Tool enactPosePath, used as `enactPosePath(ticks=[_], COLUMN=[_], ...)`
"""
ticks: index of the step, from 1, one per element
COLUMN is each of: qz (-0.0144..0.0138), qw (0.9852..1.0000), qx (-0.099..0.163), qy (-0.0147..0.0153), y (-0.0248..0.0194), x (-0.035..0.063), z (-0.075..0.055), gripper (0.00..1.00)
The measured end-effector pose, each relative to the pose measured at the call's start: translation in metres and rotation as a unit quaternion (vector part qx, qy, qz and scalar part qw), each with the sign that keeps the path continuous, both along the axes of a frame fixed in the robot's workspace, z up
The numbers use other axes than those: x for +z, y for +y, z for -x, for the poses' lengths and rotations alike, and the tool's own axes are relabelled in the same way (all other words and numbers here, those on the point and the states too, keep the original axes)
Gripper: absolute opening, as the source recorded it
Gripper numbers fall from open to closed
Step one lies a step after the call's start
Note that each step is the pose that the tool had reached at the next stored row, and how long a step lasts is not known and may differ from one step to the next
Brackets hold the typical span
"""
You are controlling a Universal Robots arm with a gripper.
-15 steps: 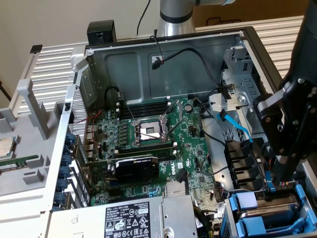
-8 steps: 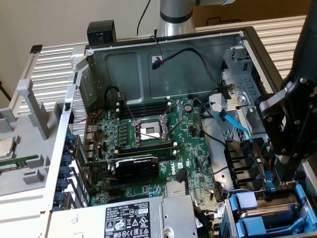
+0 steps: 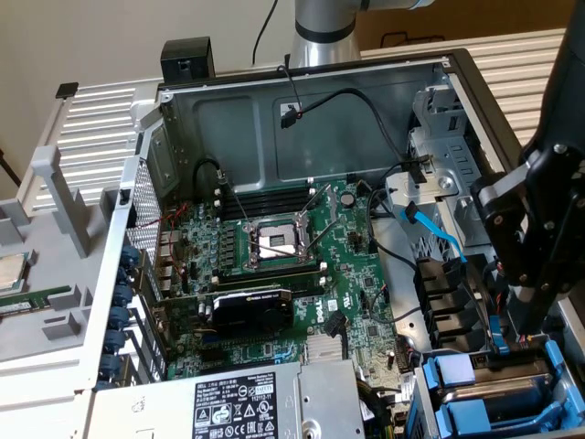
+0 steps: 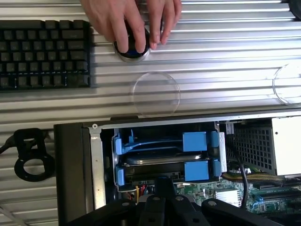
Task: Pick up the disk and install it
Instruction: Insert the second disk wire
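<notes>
The disk (image 4: 155,160) shows as a silver edge in a blue carrier frame (image 4: 195,170), sitting in the drive cage (image 4: 96,165) at the corner of the open computer case. From the exterior camera the disk (image 3: 501,389) lies dark between blue carrier rails at the lower right of that view. My black gripper (image 4: 162,184) hangs directly over this slot with its fingers together and nothing between them. In the exterior view the gripper (image 3: 523,322) reaches down at that view's right, just above the cage.
A second blue carrier (image 4: 194,141) lies beside the disk's slot. A person's hand (image 4: 127,19) rests on a round knob (image 4: 133,49) beside a black keyboard (image 4: 44,54). The motherboard (image 3: 274,265), a blue cable (image 3: 439,240) and the power supply (image 3: 247,402) are inside the case.
</notes>
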State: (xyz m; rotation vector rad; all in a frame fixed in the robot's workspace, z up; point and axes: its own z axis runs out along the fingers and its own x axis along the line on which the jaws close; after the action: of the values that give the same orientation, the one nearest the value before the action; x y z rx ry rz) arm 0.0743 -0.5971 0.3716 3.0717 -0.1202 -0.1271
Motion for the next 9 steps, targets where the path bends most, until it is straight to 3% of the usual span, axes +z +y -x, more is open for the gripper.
enactPosePath(ticks=[1,4,5,9], qz=[-0.0073,-0.0338,-0.0400,-0.0547], qw=[1.0000,0.9994,0.9992,0.9985], qx=[0.000,0.000,0.000,0.000], qy=[-0.0001,0.0000,0.0000,-0.0001], y=[-0.0007,-0.0042,-0.0057,-0.0141], x=[-0.0001,0.0000,0.0000,0.0000], z=[0.000,0.000,0.000,0.000], gripper=[0.11,0.11,0.11,0.11])
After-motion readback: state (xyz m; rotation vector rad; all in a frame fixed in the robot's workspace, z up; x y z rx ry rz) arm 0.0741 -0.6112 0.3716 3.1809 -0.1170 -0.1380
